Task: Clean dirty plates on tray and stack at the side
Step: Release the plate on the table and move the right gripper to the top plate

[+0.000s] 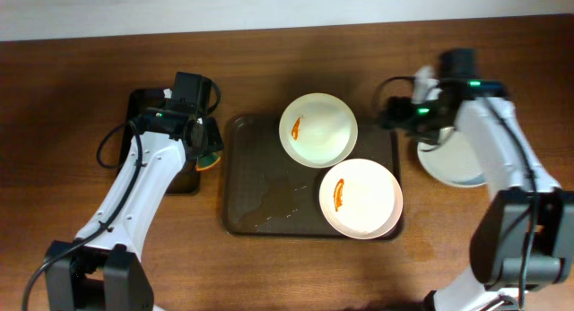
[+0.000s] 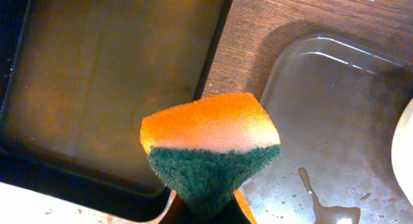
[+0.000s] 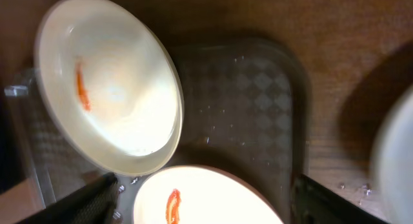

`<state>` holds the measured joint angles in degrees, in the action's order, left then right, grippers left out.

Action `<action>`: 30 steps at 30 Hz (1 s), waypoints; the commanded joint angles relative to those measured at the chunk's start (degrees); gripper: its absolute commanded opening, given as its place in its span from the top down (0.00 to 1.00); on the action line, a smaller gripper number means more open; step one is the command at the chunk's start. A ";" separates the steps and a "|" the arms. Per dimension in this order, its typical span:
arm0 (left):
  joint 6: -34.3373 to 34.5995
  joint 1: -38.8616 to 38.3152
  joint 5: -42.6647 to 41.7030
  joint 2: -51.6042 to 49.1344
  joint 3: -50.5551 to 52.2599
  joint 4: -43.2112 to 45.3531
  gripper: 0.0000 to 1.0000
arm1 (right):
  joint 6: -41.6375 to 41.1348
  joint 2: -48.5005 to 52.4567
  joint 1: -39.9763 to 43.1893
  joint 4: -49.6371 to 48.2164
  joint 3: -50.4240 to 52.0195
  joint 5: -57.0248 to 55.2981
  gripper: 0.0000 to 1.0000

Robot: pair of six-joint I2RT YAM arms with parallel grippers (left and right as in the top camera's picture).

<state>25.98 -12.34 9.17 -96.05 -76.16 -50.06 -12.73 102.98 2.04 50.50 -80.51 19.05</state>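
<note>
A: One wooden table is carrying everything, and the brown tray is lying mid-table.
B: The smaller black tray is sitting just to its left, mostly under the left arm.
A: Two plates are resting on the brown tray, the far plate and the near plate, with their rims meeting.
B: The third plate is sitting off the tray on the table to the right, partly under the right arm. What shows of it is looking plain white.
A: The right gripper is hovering over the tray's far right corner, jaws spread wide and holding nothing.
B: The left gripper is pinching a sponge, orange over green, above the gap between the two trays.
A: A wet streak is glistening on the tray floor, and each tray plate is wearing an orange smear.
</note>
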 commanded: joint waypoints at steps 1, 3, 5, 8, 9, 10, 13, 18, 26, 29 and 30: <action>-0.76 0.42 -0.17 0.24 0.39 0.09 1.00 | -10.19 2.51 -6.45 -1.51 -0.76 -14.49 0.11; -0.76 0.42 -0.17 0.24 0.39 0.11 1.00 | -10.29 5.14 -7.72 -3.28 -0.76 -13.68 0.11; -0.76 0.42 -0.20 0.24 0.39 0.11 1.00 | -10.05 9.03 -8.41 -5.16 -0.74 -13.07 0.11; -0.76 0.39 -0.17 0.24 0.39 0.22 1.00 | -5.73 13.07 -8.46 -8.46 -0.74 -4.87 0.10; -0.76 0.39 -0.17 0.24 0.39 0.35 1.00 | -4.44 14.43 -8.48 -9.88 -0.76 -2.03 0.08; -0.76 0.39 -0.17 0.22 0.39 0.35 1.00 | -4.46 15.28 -8.46 -10.49 -0.76 -1.64 0.09; -0.76 0.39 -0.17 0.17 0.39 0.35 1.00 | -4.44 16.39 -8.48 -11.52 -0.74 -1.62 0.37; -0.76 0.39 -0.17 0.17 0.39 0.39 1.00 | -4.42 16.39 -11.47 -11.76 -0.76 -1.62 0.80; -0.76 0.39 -0.17 0.17 0.39 0.37 1.00 | -4.48 16.39 -20.57 -13.03 -0.81 -1.64 0.96; -0.74 0.39 -0.20 0.17 0.39 0.39 1.00 | -4.48 16.39 -23.15 -12.33 -0.81 -0.55 0.96; -0.74 0.39 -0.20 0.17 0.39 0.42 1.00 | -4.48 16.39 -24.85 -11.54 -0.81 -0.59 0.96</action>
<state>25.98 -12.34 9.17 -96.05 -76.16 -49.89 -17.58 118.61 -19.70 37.87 -80.84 17.54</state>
